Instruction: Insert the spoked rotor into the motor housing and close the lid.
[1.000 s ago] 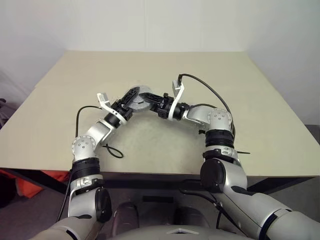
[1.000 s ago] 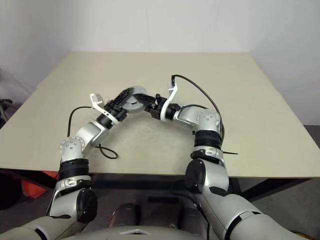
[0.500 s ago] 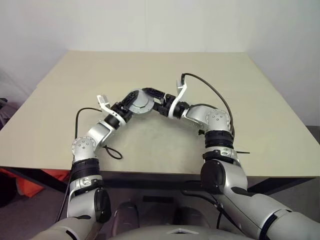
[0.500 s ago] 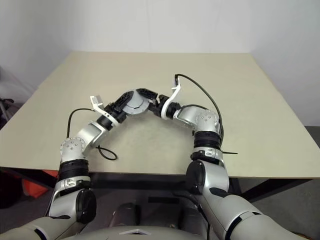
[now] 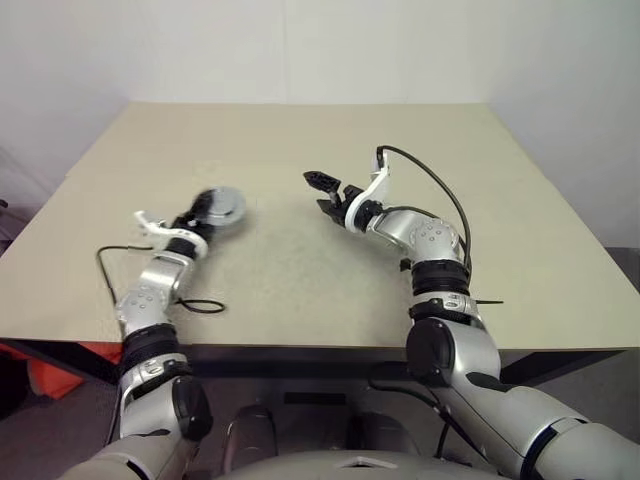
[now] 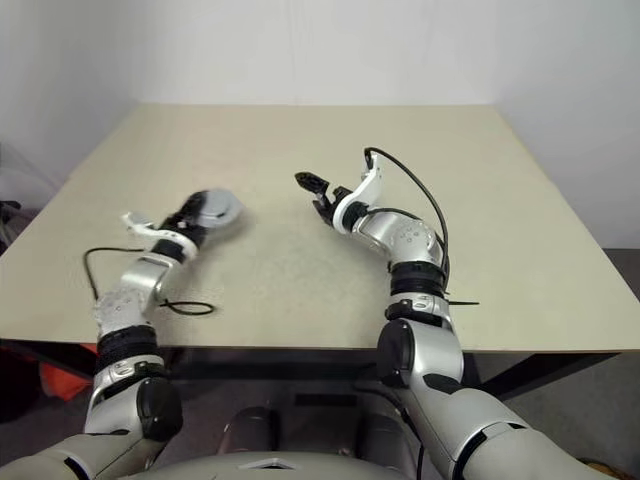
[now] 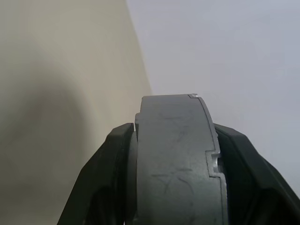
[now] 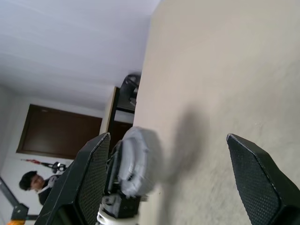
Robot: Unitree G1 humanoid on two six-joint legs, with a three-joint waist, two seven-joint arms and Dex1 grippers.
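While the left gripper (image 5: pixel 200 222) pinches a round grey metal assembly (image 5: pixel 217 206) by its rim — held above the beige table (image 5: pixel 300 270), well apart from the right gripper (image 5: pixel 322 192) — that gripper's fingers stand spread wide and empty.

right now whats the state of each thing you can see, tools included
left tool: shut on the grey round metal assembly, holding it above the table
grey round metal assembly: gripped by its faces between the left tool's fingers, off the table
right tool: open, holding nothing
table: bare surface under both arms
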